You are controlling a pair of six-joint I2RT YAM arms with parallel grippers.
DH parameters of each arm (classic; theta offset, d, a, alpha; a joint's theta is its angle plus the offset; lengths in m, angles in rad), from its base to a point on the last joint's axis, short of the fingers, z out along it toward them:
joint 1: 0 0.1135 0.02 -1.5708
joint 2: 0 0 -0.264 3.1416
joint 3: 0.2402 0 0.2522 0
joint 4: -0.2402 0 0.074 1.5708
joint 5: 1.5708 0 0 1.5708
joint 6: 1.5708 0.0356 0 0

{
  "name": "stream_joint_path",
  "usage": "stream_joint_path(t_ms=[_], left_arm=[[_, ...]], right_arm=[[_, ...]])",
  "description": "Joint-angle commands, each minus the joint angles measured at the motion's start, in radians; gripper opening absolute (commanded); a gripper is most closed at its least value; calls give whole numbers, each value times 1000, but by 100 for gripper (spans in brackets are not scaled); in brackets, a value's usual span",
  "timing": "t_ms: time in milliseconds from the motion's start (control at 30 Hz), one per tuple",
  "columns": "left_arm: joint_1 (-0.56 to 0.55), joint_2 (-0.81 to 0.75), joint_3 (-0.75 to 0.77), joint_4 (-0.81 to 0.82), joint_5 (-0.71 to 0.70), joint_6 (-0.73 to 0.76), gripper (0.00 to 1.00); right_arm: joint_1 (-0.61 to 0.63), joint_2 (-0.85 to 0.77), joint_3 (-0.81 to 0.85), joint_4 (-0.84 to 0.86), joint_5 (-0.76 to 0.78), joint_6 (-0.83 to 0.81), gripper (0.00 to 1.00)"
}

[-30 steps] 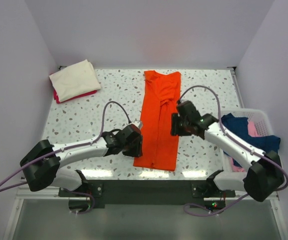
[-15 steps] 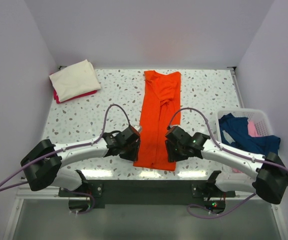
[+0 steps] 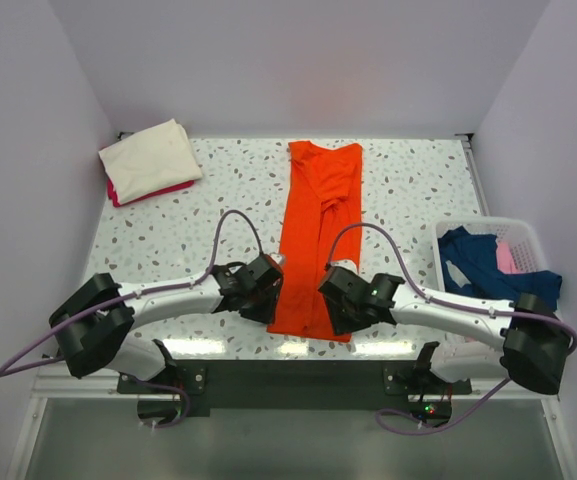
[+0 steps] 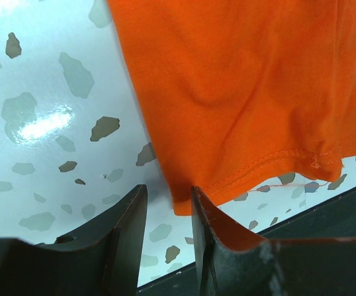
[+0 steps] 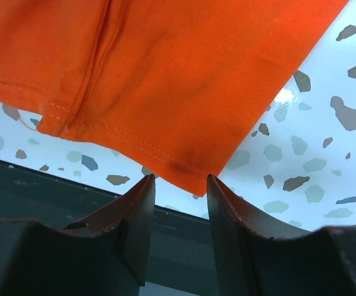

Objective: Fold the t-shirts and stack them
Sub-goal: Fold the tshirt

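stack: cream shirt point(image 3: 151, 158) folded at about 10 o'clock on the table point(image 3: 230, 180). It sits on a magenta shirt point(image 3: 158, 192), which only peeks out as a thin strip along the near side.

left gripper point(image 4: 167, 192): low at the 7 o'clock corner of the orange shirt, close to the table's near edge. Jaws are spread with a narrow gap. The hem corner sits right at the mouth of that gap and nothing's pinched.

orange shirt point(image 3: 318, 225): pretty much dead centre, flat on the table. It's folded lengthwise into a long narrow strip running 12 to 6, with the collar end at 12 and the stitched hem at 6, just short of the near edge. The cloth is a bit bunched about halfway up, and a loose thread point(image 4: 289, 183) trails off the hem onto the table.

right gripper point(image 5: 179, 179): mirror image of the other one, at the shirt's 5 o'clock corner. Jaws are apart and the hem corner pokes in between the tips, not clamped.

basket point(image 3: 488, 225): white lattice one, around 4 o'clock, just beside the table's right edge. A navy shirt point(image 3: 480, 262) is heaped in it and flops over the right rim, and a pink shirt point(image 3: 506, 257) shows through underneath.
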Motion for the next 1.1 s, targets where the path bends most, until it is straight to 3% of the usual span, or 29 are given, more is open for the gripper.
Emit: stream_joint_path(t_ms=[0, 567, 867, 1067], left_arm=[[-3, -1, 45, 19, -11, 37, 40], [-19, 54, 36, 79, 68, 44, 41], [-22, 36, 39, 42, 32, 44, 2], [-20, -15, 30, 12, -4, 33, 0]], right_arm=[[15, 10, -14, 22, 45, 38, 43], [18, 19, -96, 76, 28, 67, 27], [18, 2, -100, 55, 39, 75, 12], [18, -38, -103, -5, 59, 86, 8]])
